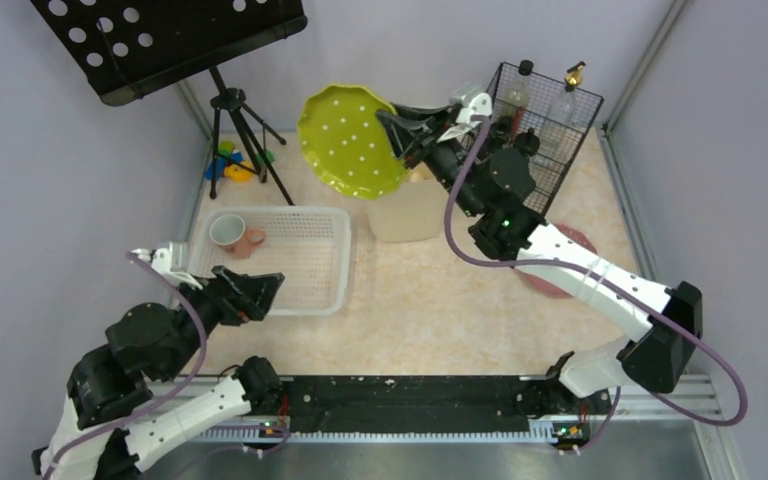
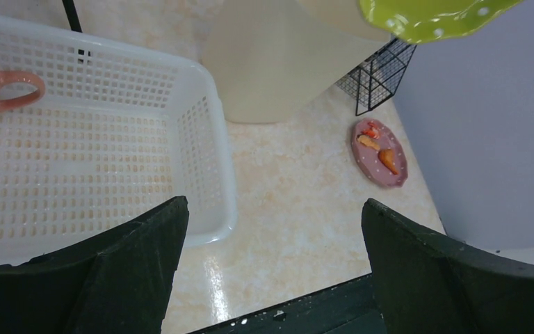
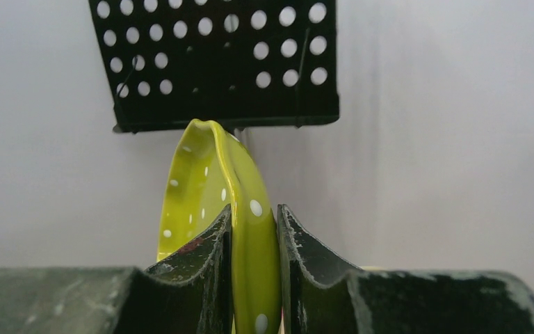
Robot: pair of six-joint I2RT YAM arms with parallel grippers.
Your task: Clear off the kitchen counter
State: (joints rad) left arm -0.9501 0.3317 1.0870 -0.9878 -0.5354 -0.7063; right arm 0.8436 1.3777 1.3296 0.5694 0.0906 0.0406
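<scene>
Two tools: right tool (image 3: 254,209) clamps the green dotted plate (image 1: 345,140) by its rim; left tool (image 2: 274,203) gapes wide, empty.

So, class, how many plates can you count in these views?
2. A green polka-dot plate clamped in the right tool; a pink plate holding food on the kitchen counter. Others could be hidden.

The right arm (image 1: 580,270) is reaching far forward and leftward with its elbow bent. The right gripper (image 1: 400,128) is pinching the rim of a plate (image 1: 345,140), holding it on edge. The left arm (image 1: 150,345) is crouching near its base, and the left gripper (image 1: 263,288) is pointing rightward, its jaws gaping wide and gripping nothing.
</scene>
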